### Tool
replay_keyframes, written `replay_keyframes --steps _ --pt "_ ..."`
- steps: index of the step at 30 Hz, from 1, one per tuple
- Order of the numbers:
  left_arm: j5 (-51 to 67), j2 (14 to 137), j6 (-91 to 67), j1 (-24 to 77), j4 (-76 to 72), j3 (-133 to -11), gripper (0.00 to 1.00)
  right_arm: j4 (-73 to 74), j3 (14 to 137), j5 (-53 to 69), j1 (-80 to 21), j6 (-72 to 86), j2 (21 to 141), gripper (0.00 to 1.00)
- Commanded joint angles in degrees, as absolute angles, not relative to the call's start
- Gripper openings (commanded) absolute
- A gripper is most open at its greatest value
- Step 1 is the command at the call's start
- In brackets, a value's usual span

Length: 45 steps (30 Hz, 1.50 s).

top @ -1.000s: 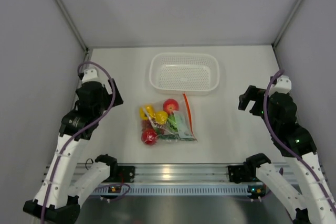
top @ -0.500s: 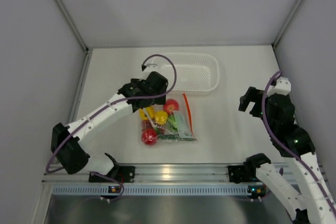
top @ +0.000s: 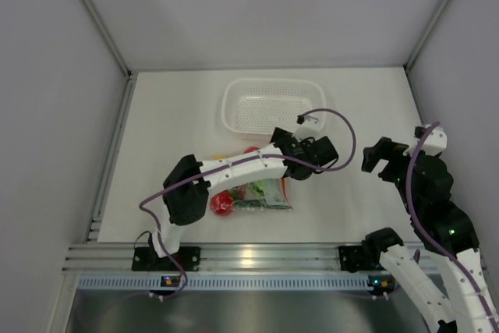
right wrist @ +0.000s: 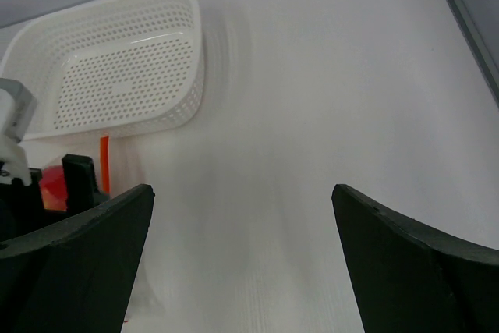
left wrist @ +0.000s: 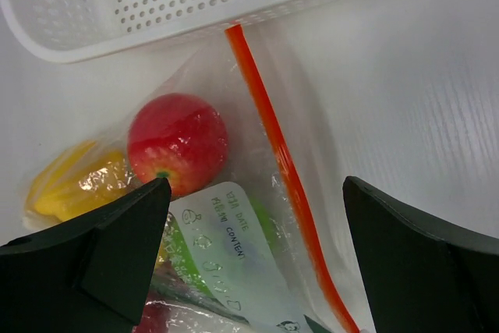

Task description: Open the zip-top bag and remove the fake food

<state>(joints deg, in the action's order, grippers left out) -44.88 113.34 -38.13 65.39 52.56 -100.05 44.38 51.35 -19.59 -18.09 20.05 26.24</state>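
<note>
The zip-top bag (top: 269, 191) with the fake food (left wrist: 178, 142) sits mid-bench toward the near edge, right in front of the white perforated basket (top: 273, 82), and from the top the left arm (top: 234, 165) lies across it. The wrist cam shows more: the left gripper (left wrist: 253, 189) is spread wide over the orange zip strip (left wrist: 273, 138), which reaches the basket rim. The right gripper (right wrist: 242, 189) is wide open too, empty, near the right edge.

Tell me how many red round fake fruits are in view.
2. One red fruit lies in the zip-top bag near the basket; the other red fruit lies at the bag's near left end. The left arm may hide more.
</note>
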Motion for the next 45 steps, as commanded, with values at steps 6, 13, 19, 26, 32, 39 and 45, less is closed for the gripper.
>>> replay_keyframes --steps 6,13,19,26,32,39,45 --pt "-53.52 126.82 -39.20 67.15 61.87 -113.11 0.93 43.86 50.98 -16.62 -17.49 19.16 21.72 0.99" --pt "-55.72 131.65 -38.93 66.71 62.23 -112.50 0.85 42.19 48.96 -13.89 -17.49 19.33 19.51 1.00" --pt "-56.08 134.29 -40.08 65.57 61.96 -110.66 0.75 42.01 48.60 -13.18 -17.49 19.25 19.16 0.99" --pt "-54.58 136.05 -40.61 64.69 61.87 -109.69 0.63 41.92 48.52 -13.10 -17.58 19.34 18.81 0.99" --pt "-53.79 134.12 -42.19 64.25 61.79 -107.58 0.35 41.92 48.52 -13.01 -17.58 19.34 18.81 0.99" --pt "-51.94 130.70 -43.59 64.07 61.61 -107.49 0.00 41.84 48.60 -13.09 -17.58 19.16 19.16 0.99" --pt "-51.50 121.40 -47.10 63.99 61.79 -104.51 0.00 40.87 47.99 -11.60 -17.49 18.98 19.16 0.99"
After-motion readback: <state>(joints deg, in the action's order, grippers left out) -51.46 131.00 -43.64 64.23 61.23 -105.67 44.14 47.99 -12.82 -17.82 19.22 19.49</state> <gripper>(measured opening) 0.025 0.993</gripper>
